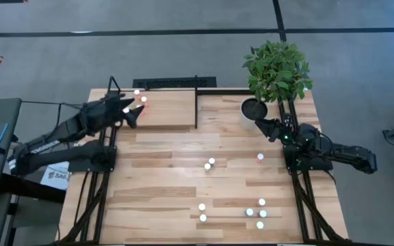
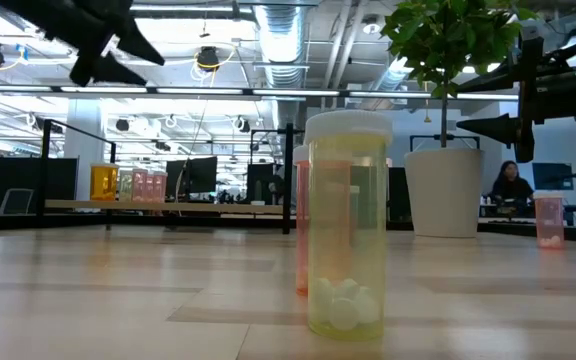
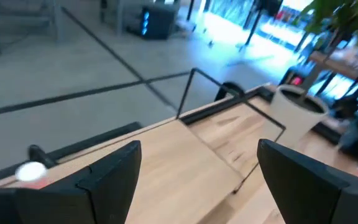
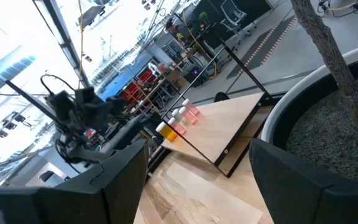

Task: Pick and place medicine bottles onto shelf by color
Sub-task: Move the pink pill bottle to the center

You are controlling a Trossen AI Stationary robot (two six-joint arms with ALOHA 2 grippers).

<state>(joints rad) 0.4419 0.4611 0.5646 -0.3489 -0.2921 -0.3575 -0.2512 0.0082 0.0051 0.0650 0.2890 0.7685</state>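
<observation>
bottles (image 1: 140,96) on shelf (image 1: 166,109), plant (image 1: 277,68) right

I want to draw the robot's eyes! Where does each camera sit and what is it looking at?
High view: above, looking straight down on the table; both arms show.
Low view: at tabletop height, facing a yellowish bottle; arms overhead.
Left wrist view: on the left arm, facing the shelf; left claw open.
Right wrist view: on the right arm, beside the plant pot; right claw open.
Shared: both wrist views see the shelf and the pot.
</observation>
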